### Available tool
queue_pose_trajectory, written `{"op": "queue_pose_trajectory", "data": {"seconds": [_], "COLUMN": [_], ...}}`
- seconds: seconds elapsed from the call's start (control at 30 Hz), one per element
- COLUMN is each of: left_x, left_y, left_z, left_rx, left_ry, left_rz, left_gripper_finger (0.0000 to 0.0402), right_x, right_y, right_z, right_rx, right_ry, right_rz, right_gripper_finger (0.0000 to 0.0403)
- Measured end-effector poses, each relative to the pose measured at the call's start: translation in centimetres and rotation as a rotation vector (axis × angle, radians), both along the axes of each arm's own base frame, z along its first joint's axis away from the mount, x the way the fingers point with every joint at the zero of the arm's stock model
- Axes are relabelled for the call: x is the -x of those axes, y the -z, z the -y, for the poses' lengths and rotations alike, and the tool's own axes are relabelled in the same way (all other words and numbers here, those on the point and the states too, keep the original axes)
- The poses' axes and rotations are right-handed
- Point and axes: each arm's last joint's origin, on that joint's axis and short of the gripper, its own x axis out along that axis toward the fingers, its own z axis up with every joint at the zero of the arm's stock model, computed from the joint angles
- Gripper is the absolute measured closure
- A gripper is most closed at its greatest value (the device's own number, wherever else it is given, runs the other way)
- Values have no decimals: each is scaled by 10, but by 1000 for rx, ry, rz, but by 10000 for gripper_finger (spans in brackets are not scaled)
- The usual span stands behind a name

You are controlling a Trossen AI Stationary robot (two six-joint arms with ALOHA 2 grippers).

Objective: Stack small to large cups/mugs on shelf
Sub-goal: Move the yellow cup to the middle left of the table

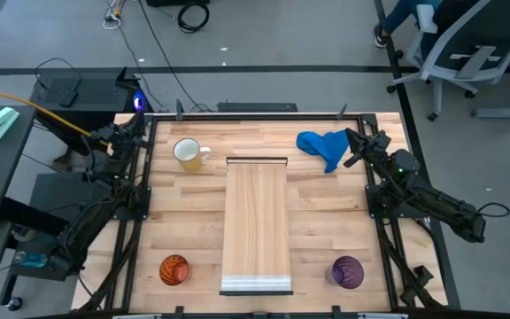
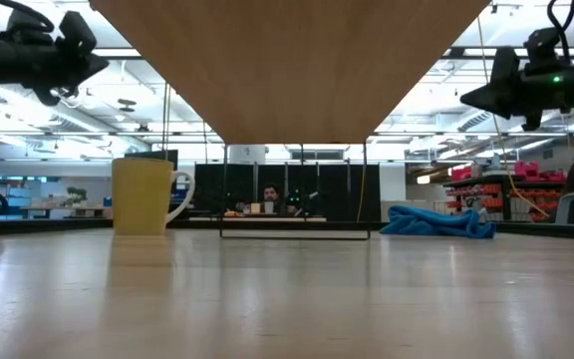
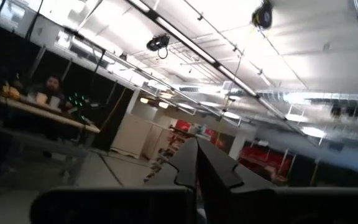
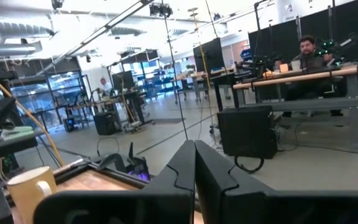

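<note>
A yellow mug (image 1: 187, 153) stands upright on the table at the far left, its handle toward the shelf; it also shows in the low view (image 2: 145, 195) and the right wrist view (image 4: 30, 186). An orange ribbed cup (image 1: 174, 269) stands at the near left and a purple ribbed cup (image 1: 347, 271) at the near right. The shelf (image 1: 257, 226), a long pale plank, runs down the table's middle; the low view shows the shelf's underside (image 2: 292, 60). My left gripper (image 1: 136, 127) is shut at the far left edge, raised. My right gripper (image 1: 352, 138) is shut at the far right, beside the blue cloth.
A crumpled blue cloth (image 1: 323, 146) lies at the far right of the table, just in front of my right gripper. Thin dark legs (image 2: 225, 189) hold up the shelf's far end. Black frame rails (image 1: 142, 204) line the table's sides. People sit at desks in the room beyond.
</note>
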Motion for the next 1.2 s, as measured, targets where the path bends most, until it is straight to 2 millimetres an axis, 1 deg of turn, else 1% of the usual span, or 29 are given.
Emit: {"op": "queue_pose_trajectory", "data": {"seconds": [0.07, 0.23, 0.3, 0.37, 0.43, 0.5, 0.6, 0.67, 0.77, 0.83, 0.87, 0.93, 0.97, 1.1, 1.2], "left_x": [0, -1, -1, -1, -1, -3, -6, -10, -14, -14, -15, -18, -19, -20, -22], "left_y": [0, -2, -11, -26, -41, -58, -76, -83, -88, -94, -99, -111, -112, -114, -111], "left_z": [0, 1, 2, 4, 3, -1, -14, -26, -50, -57, -58, -60, -62, -65, -67], "left_rx": [-19, -29, -42, -44, -5, 79, 301, 467, 701, 836, 896, 956, 990, 1112, 1197], "left_ry": [-16, 24, 37, 41, 30, 20, -38, -84, -117, -180, -184, -174, -166, -142, -103], "left_rz": [-43, -69, -75, -92, -142, -209, -310, -402, -521, -603, -636, -665, -689, -759, -798], "left_gripper_finger": [390, 388, 384, 380, 378, 379, 383, 385, 384, 379, 376, 369, 365, 350, 340], "right_x": [0, 0, 0, 0, 0, 0, 0, 0, -1, -1, -1, -1, -1, -2, -2], "right_y": [0, 0, 0, 0, 0, 1, 2, 3, 4, 5, 5, 5, 5, 5, 5], "right_z": [0, 0, 0, 0, 0, 0, 0, 0, 0, 0, 0, 0, 0, 0, 0], "right_rx": [-2, -2, -2, -2, -3, -5, -12, -17, -38, -51, -55, -58, -57, -49, -49], "right_ry": [0, 0, 0, 0, 0, 0, 0, 0, -3, -10, -18, -35, -43, -50, -51], "right_rz": [-3, -2, -2, -2, -3, -6, -16, -25, -25, -16, -14, -12, -13, -24, -25], "right_gripper_finger": [393, 393, 393, 393, 393, 393, 393, 393, 393, 393, 393, 393, 393, 393, 393]}}
